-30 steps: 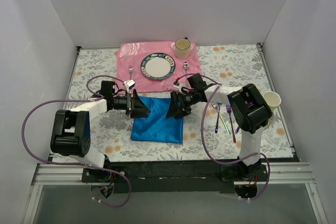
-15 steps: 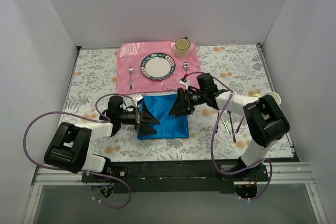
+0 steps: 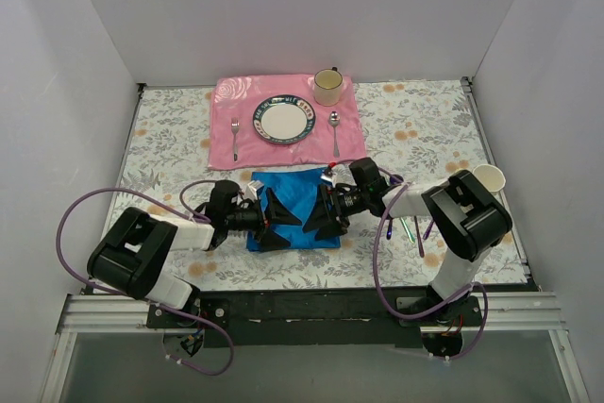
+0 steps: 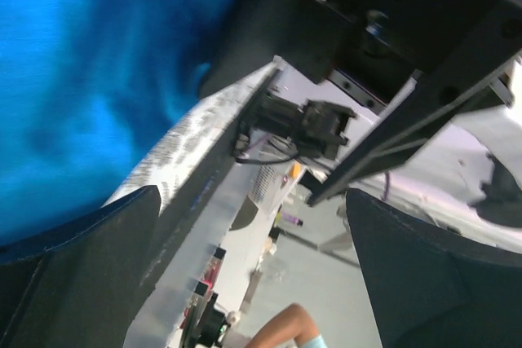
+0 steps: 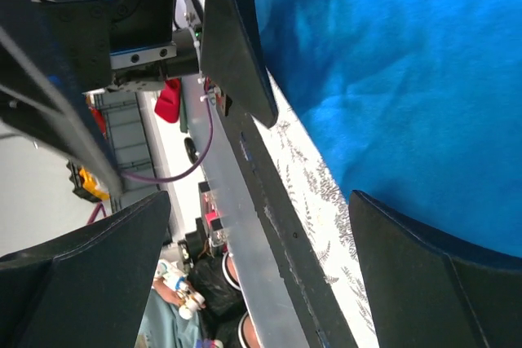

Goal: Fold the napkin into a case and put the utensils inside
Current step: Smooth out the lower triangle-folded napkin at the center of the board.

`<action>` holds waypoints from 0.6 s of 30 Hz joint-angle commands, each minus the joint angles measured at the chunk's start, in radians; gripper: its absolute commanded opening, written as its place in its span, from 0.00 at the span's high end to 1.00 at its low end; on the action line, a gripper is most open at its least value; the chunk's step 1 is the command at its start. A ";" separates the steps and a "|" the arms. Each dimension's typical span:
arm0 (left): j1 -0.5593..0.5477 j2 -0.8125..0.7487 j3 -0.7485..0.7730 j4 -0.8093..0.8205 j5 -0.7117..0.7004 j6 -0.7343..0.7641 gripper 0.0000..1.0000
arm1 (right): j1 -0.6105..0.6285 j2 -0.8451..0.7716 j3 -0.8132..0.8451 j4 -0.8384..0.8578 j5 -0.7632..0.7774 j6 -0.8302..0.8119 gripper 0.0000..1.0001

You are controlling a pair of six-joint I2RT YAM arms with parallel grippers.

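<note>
Table seen from above, arms' bases at 6 o'clock.

- The napkin (image 3: 294,193) lay near mid-table as a broad blue patch, not yet a narrow case. We judged the folding unfinished.
- The left gripper (image 3: 281,222) sat low over the napkin's 7 o'clock corner, jaws spread wide and nothing between them. Its fingers (image 4: 77,283) stood far apart in the wrist view, with blue cloth beyond.
- The right gripper (image 3: 319,220) sat low over the 5 o'clock edge, likewise spread and empty, its fingers (image 5: 428,283) well apart.
- The utensils (image 3: 406,226) lay on the table at 3 o'clock of the napkin, partly hidden by the right arm and apart from the cloth.

For this step, we judged that both grippers should pinch only the near hem, at matching height, then carry it toward 12 o'clock together. Uneven lifts would skew the crease.

Containers:
- The placemat (image 3: 226,101) at 12 o'clock carried a plate (image 3: 260,125), bare as far as we saw.
- A mug (image 3: 327,93) stood at its 1 o'clock corner, and we could not tell its contents.
- A paper cup (image 3: 489,179) stood at 3 o'clock by the wall, its inside looking white and its contents unclear.
</note>
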State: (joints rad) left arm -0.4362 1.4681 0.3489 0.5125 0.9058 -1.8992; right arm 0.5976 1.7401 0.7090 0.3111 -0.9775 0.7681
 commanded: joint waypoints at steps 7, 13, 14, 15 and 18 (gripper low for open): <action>-0.003 -0.016 0.015 -0.356 -0.225 0.075 0.02 | -0.042 0.059 -0.025 -0.013 0.030 0.017 0.01; -0.007 -0.084 0.016 -0.252 -0.148 0.091 0.02 | -0.044 0.030 0.007 -0.043 0.005 -0.029 0.01; -0.025 -0.141 0.024 -0.218 -0.125 0.106 0.02 | -0.044 0.012 0.032 -0.041 -0.024 -0.033 0.01; -0.036 -0.169 0.039 -0.177 -0.096 0.115 0.02 | -0.042 -0.032 0.043 -0.041 -0.038 -0.036 0.01; -0.061 -0.281 0.105 -0.192 -0.082 0.181 0.02 | -0.044 -0.126 0.092 -0.070 -0.076 -0.055 0.01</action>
State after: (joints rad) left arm -0.4644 1.3403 0.3756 0.2783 0.7761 -1.8065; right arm 0.5575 1.7580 0.7109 0.2710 -0.9897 0.7624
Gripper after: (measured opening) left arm 0.982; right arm 0.986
